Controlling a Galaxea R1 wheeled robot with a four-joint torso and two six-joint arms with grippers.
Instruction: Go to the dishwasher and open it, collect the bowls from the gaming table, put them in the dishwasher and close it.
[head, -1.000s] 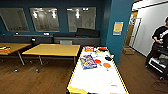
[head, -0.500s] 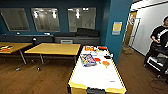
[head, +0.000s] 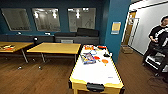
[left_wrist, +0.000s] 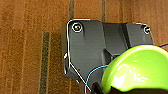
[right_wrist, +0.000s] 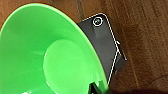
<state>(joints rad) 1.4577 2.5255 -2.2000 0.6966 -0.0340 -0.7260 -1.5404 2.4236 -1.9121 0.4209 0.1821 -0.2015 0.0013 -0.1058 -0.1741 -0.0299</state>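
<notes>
At the left gripper (left_wrist: 97, 88), a lime-green bowl (left_wrist: 135, 70), seen from its rounded outside. Clamped at the rim by a dark part of the gripper, with the exact width of the opening too hard to judge. Beside the bowl, a thin blue wire (left_wrist: 93, 75) looping across the robot's dark plate. Beneath gripper and bowl, brown wooden floor (left_wrist: 30, 50) with a dark seam, well clear of both.

At the right gripper (right_wrist: 94, 88), a bright green bowl (right_wrist: 50, 57), seen from its hollow inside. Likewise gripped at the rim by a dark part, with the opening too hard to judge. Below it, the same brown wooden floor, not touching.

Away from both grippers, ahead in the head view, the gaming table (head: 96, 73): long, white-topped, yellow-edged, narrow end nearest. On its far half, a colourful game box (head: 88, 58) and small orange items (head: 105, 61); the near half bare white. Beside the far end, a yellow table (head: 56, 47), with a blue wall and windows behind. Off to the right, a person (head: 158, 37) in dark clothing, standing.
</notes>
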